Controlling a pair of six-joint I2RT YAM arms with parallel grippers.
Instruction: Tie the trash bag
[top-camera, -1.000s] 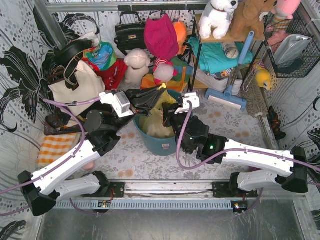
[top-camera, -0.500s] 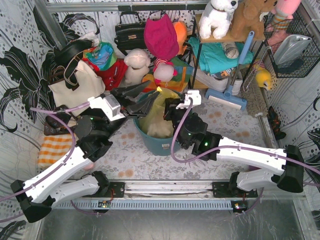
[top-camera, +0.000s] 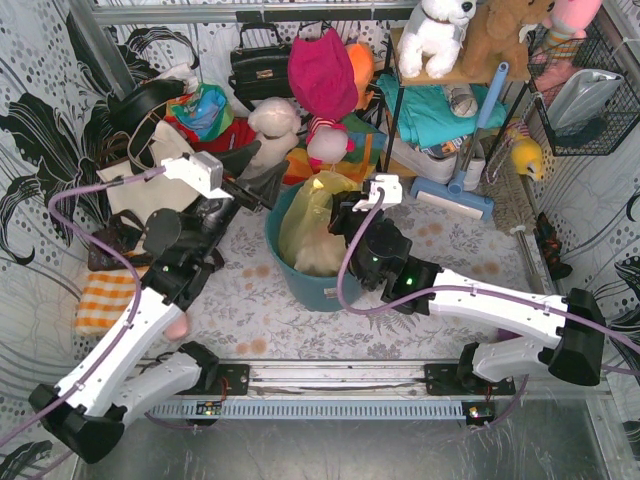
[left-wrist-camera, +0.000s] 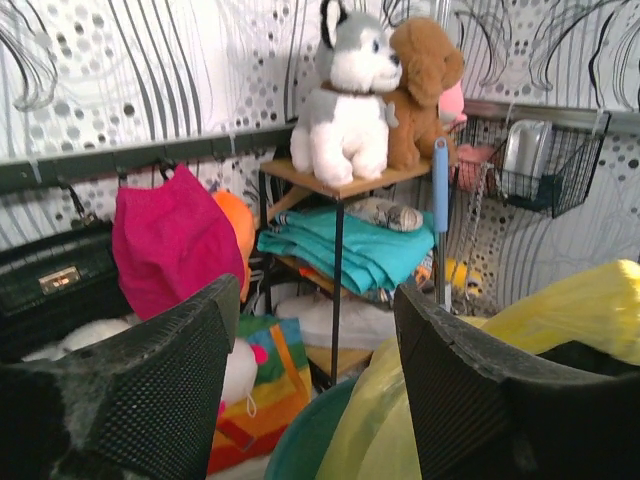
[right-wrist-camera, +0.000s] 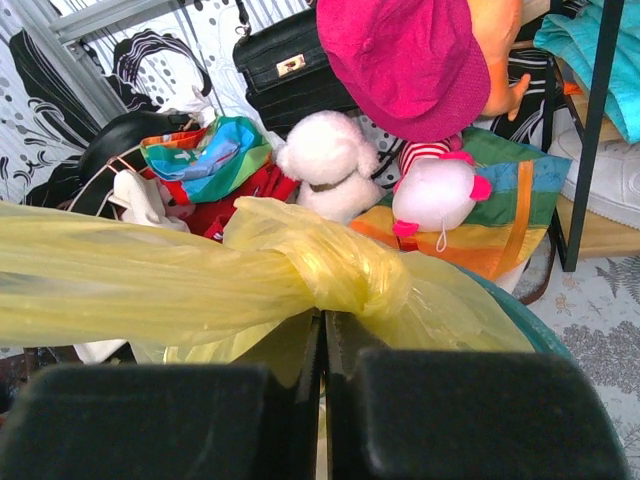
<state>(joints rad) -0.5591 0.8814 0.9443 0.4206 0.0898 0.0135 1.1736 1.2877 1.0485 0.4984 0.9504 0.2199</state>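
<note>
A: Knot (right-wrist-camera: 335, 270) looks loose! The trash bag (top-camera: 310, 215) sits in the teal bin (top-camera: 312, 292).

B: Right gripper (right-wrist-camera: 322, 330) is clamped shut, apparently pinching plastic under it. Left gripper (left-wrist-camera: 312, 300) gapes empty beside the bin. Nearly done, I'd say.

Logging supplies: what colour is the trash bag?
Translucent yellow-green trash bag, clearest in the right wrist view.

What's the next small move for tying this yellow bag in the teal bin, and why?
Probably move the open left gripper onto the free tail of the trash bag, to pull against the right gripper, shut on the plastic by the knot. The knot is formed but looks puffy, and the left holds nothing.
</note>
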